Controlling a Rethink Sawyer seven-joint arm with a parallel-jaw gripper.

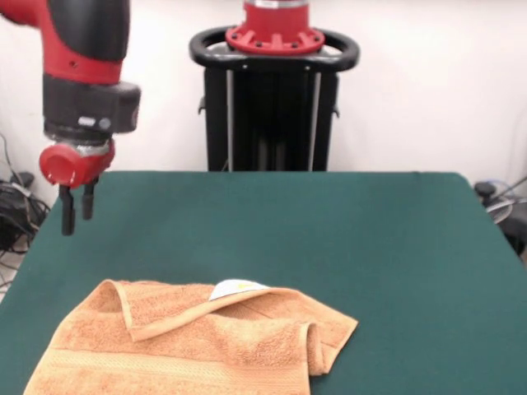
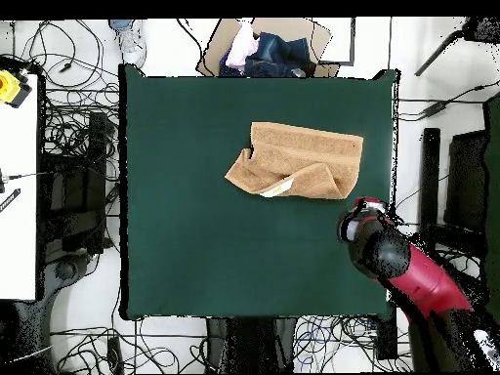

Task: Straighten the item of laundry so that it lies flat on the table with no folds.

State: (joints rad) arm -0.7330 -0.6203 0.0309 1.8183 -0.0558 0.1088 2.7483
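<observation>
The item of laundry (image 1: 198, 350), an orange-tan towel, lies rumpled at the near left of the green table (image 1: 370, 263). Its far edge is folded over toward me and its right corner is doubled up. A small white tag (image 1: 237, 288) shows at the fold. Seen from overhead, the towel (image 2: 298, 161) sits in the upper middle of the table (image 2: 195, 244). My gripper (image 1: 76, 216) hangs above the table's far left, well clear of the towel. Its two black fingers are apart and hold nothing. The overhead view places the gripper (image 2: 359, 217) just off the towel's lower right corner, near the table's edge.
An open cardboard box (image 2: 269, 49) with clothes stands beyond the table's top edge in the overhead view. Cables lie on the floor all around the table. A white surface (image 2: 20, 186) with a yellow object (image 2: 8, 86) stands at the left.
</observation>
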